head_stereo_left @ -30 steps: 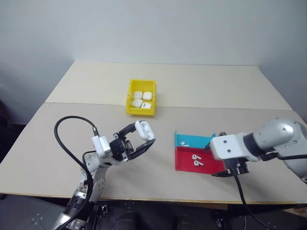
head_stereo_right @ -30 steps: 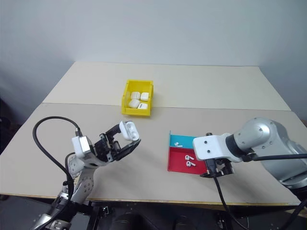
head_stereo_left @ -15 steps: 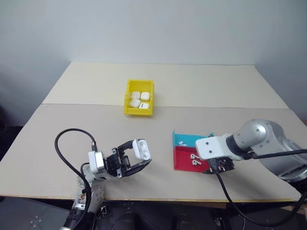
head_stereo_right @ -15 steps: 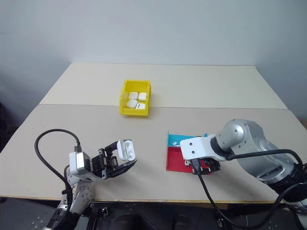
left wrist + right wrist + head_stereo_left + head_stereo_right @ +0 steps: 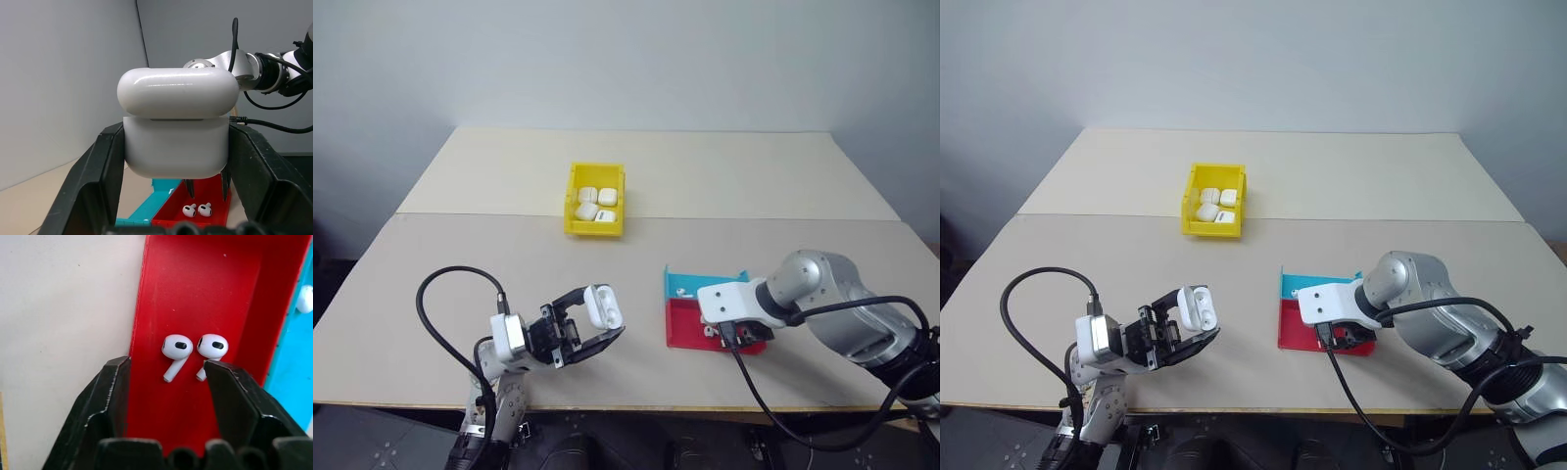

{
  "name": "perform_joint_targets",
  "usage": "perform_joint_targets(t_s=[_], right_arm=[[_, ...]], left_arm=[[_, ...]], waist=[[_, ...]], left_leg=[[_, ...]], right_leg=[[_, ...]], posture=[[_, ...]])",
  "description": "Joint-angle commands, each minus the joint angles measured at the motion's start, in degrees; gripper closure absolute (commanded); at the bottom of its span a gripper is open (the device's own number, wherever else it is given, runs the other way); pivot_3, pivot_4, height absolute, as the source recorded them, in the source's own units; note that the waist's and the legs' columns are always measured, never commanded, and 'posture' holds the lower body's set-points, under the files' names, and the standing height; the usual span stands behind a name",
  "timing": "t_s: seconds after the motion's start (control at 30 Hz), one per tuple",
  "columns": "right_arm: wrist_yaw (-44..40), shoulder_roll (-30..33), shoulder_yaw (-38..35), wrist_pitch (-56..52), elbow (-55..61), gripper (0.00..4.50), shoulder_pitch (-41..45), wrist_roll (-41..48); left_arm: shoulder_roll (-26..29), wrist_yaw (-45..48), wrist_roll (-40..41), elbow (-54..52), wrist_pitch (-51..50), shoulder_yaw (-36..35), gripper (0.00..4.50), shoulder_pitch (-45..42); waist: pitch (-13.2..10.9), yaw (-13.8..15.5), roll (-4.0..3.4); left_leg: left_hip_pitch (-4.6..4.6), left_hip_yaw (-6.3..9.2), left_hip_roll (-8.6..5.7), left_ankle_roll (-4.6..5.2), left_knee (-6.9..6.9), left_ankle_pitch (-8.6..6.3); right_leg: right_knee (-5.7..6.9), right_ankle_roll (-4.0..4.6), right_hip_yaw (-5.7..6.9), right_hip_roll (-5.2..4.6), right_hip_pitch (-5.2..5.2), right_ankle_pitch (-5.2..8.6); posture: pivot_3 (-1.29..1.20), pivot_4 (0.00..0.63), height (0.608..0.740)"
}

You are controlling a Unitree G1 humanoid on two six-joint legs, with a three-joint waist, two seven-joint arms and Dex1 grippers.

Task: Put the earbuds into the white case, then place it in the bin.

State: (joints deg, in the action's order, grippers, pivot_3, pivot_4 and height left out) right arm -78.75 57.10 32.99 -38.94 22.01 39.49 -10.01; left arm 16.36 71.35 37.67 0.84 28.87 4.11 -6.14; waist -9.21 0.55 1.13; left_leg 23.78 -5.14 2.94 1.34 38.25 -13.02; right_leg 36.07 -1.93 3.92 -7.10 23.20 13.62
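Note:
My left gripper (image 5: 598, 319) is shut on the white case (image 5: 603, 305), held above the table's front left. In the left wrist view the case (image 5: 176, 129) sits lid up between the two black fingers (image 5: 98, 176). Two earbuds (image 5: 175, 350) lie side by side in the red tray (image 5: 195, 284), and they also show under the case (image 5: 195, 210). My right gripper (image 5: 171, 382) hangs open just over them, pointing down, one earbud's stem between its fingers without touching. The yellow bin (image 5: 595, 230) stands at mid table, far from both grippers.
Several white cases (image 5: 597, 204) lie in the bin. A teal tray (image 5: 690, 286) adjoins the red tray (image 5: 683, 331) on its far side and holds another earbud (image 5: 305, 298). A black cable loop (image 5: 440, 294) arcs behind my left wrist.
My right gripper has moved left and down over the earbuds in the red tray, its fingers narrowing. My left gripper has sunk and drawn back a little, still holding the case.

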Motion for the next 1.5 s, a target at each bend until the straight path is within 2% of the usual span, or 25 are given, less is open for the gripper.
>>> perform_joint_targets(t_s=[0.03,0.1,0.13,0.17,1.5], right_arm=[[-0.3,-0.4,-0.5,-0.2,1.0,1.69,0.3,-0.8],[-0.3,-0.9,0.0,-0.5,0.3,1.69,0.4,-1.1],[-0.3,-1.1,0.1,-0.7,0.1,2.07,0.4,-1.2],[-0.1,-1.3,0.2,-0.8,0.0,2.2,0.3,-1.4],[0.6,-4.6,1.6,-1.6,-4.4,2.2,-0.1,-4.0]], left_arm=[[-0.2,-0.1,-0.6,-1.9,0.1,-0.8,1.71,0.2],[-0.3,-0.2,-0.9,-1.9,-0.1,-0.9,1.71,0.2],[-0.4,-0.2,-1.0,-1.9,-0.2,-1.0,1.71,0.2],[-0.3,-0.4,-1.2,-2.1,-0.4,-0.9,1.71,0.3],[-1.2,-1.9,-4.9,-1.7,-0.2,-1.3,1.71,0.5]], waist=[[0.0,0.0,0.0],[0.0,0.0,0.0],[0.0,0.0,0.0],[0.0,0.0,0.0],[0.0,0.0,-0.03]], left_leg=[[0.0,0.0,0.0,0.0,0.0,0.0],[0.0,0.01,0.0,0.0,0.0,0.0],[0.0,0.01,0.0,0.0,0.0,0.0],[0.0,0.0,0.0,0.0,0.0,0.0],[-0.04,0.0,0.0,0.0,0.0,0.0]], right_leg=[[0.0,0.0,0.0,0.0,0.0,0.0],[0.01,0.0,0.0,0.0,0.0,0.0],[0.01,0.0,0.0,0.01,0.0,0.0],[0.01,0.0,0.0,0.0,0.0,0.0],[0.01,0.0,0.02,0.01,-0.05,0.0]], posture=[[0.0,0.15,0.74],[0.0,0.15,0.74],[0.0,0.15,0.74],[0.0,0.15,0.74],[0.0,0.15,0.74]])
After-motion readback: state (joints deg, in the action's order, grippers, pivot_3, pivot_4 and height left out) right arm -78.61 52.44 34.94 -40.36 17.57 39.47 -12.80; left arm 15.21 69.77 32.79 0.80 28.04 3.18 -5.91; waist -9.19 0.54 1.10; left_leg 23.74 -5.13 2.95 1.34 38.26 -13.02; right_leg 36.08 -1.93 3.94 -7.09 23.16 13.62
